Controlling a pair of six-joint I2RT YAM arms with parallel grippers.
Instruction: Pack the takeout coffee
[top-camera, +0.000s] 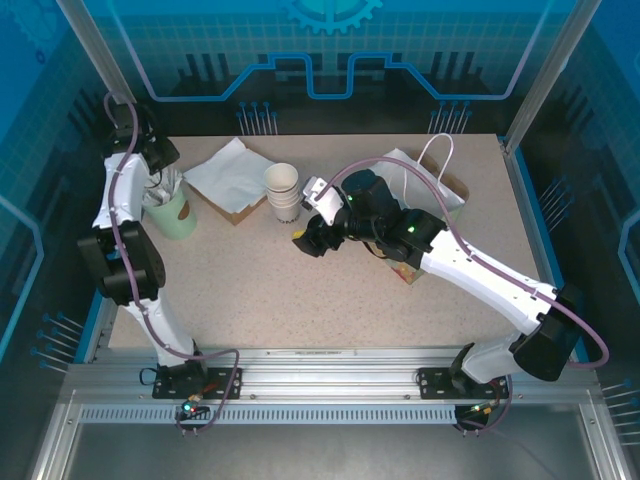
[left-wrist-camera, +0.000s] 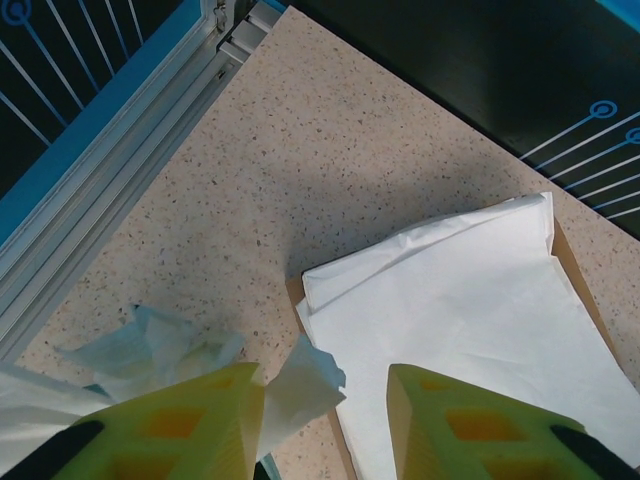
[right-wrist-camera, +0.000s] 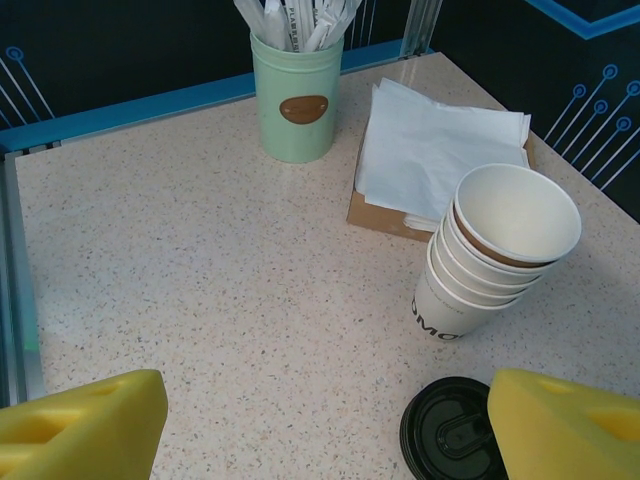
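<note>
1. Yellow fingers (right-wrist-camera: 85, 430) of the right gripper (right-wrist-camera: 325, 425) frame the bottom of its wrist view. They are spread wide and clamp nothing.
2. Between them, at the bottom edge, sits the coffee (right-wrist-camera: 450, 435), seen from above as a round black lid, with its cup wall hidden. It lies close to the finger on that view's right side and well apart from the other. I cannot tell whether it touches the near one.
3. Just beyond the coffee stands a stack of cups (right-wrist-camera: 495, 255), white, lidless and leaning slightly.
4. Behind the stack, napkins (right-wrist-camera: 440, 150) lie on a brown tray (right-wrist-camera: 375, 212). A green holder (right-wrist-camera: 297, 95) full of white wrappers stands near them, on that view's left.
5. From above, the right arm reaches to the middle of the table (top-camera: 250, 300), its gripper just in front of the stack. A white bag (top-camera: 425, 175) with handles lies behind the arm.
6. At the far-left corner, the left gripper (left-wrist-camera: 325, 400) hangs over the holder's wrappers (left-wrist-camera: 150, 345) with its jaws partly open. One wrapper tip (left-wrist-camera: 300, 385) stands up between the fingers, against one of them and with a gap to the other, so it is not pinched.
7. That gripper is well apart from the coffee.
</note>
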